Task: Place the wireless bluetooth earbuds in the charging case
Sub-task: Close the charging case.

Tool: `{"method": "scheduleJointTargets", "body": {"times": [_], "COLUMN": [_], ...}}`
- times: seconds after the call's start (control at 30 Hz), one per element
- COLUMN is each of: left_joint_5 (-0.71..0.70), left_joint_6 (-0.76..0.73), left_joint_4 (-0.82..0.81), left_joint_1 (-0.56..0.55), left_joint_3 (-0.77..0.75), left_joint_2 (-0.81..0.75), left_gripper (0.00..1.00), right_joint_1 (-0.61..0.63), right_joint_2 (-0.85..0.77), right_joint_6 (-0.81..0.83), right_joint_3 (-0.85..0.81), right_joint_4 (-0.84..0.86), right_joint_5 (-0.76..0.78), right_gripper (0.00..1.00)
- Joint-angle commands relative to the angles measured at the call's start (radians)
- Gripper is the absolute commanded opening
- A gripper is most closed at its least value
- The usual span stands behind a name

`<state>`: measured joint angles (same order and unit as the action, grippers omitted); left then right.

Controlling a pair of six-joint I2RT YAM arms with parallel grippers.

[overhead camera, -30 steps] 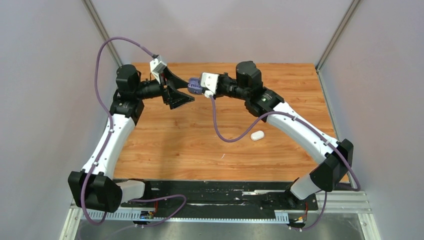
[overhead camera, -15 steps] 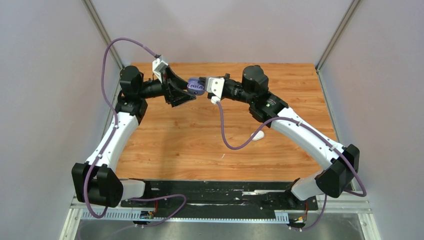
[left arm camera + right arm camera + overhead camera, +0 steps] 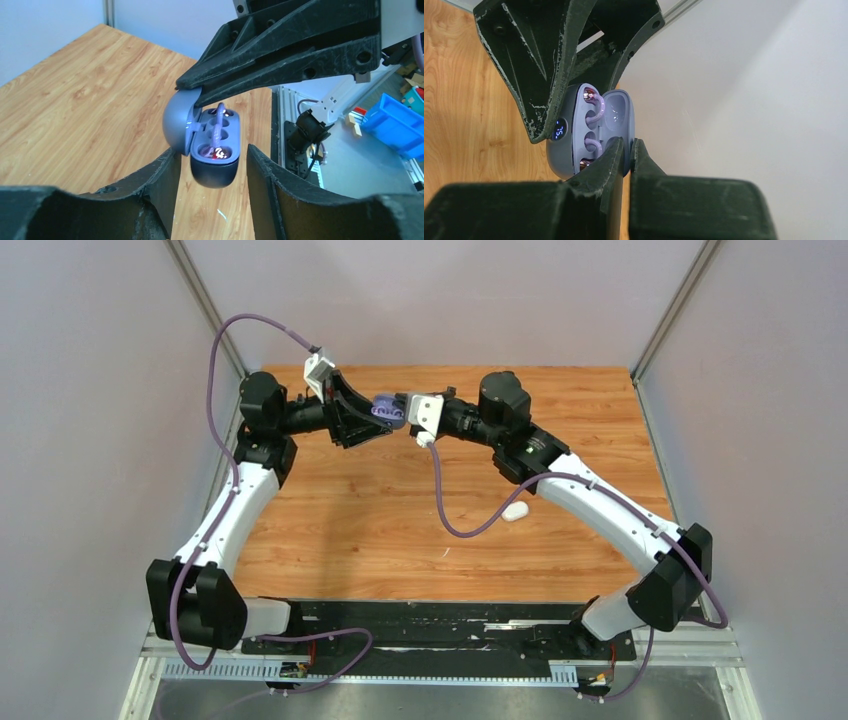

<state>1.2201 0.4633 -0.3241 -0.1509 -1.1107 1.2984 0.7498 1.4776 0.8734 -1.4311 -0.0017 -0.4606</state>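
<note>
Under me a wooden table (image 3: 340,510) with light, streaky grain runs to the grey back wall (image 3: 440,300). A plain grey left wall (image 3: 90,440) and right wall (image 3: 760,440) close the sides. A slanting aluminium post (image 3: 205,305) stands in the far left corner and another post (image 3: 675,310) in the far right. A tiny white scrap (image 3: 446,553) lies on the boards near the front edge. Along that edge I see a black plate (image 3: 440,612), before it a slotted rail (image 3: 400,670), then a bare metal sheet (image 3: 440,702). From my left wrist, past the table's side, I see a blue bin (image 3: 395,125), small coloured blocks (image 3: 356,116) just beside it, and a brown box (image 3: 416,80), partly cut off.
</note>
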Motion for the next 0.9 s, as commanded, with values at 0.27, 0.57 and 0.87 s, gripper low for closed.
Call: {"method": "scheduleJointTargets", "body": {"times": [0.27, 0.57, 0.87], "left_joint_5": [0.031, 0.023, 0.053], "left_joint_6": [0.010, -0.072, -0.398], "left_joint_4": [-0.036, 0.052, 0.348], "left_joint_1": [-0.016, -0.016, -0.016], "left_joint_3": [-0.025, -0.038, -0.108], "left_joint_2": [0.013, 0.011, 0.022], "left_gripper": [0.17, 0.00, 0.00], "right_joint_1": [0.012, -0.007, -0.081], "right_joint_2": [0.021, 0.022, 0.036], "right_joint_6": [-0.020, -0.144, -0.348], "right_joint_3": [-0.046, -0.134, -0.281], "right_joint_4": [0.047, -0.159, -0.404], "right_joint_5": [0.030, -0.012, -0.235], "right_gripper": [0.00, 0.60, 0.69]}}
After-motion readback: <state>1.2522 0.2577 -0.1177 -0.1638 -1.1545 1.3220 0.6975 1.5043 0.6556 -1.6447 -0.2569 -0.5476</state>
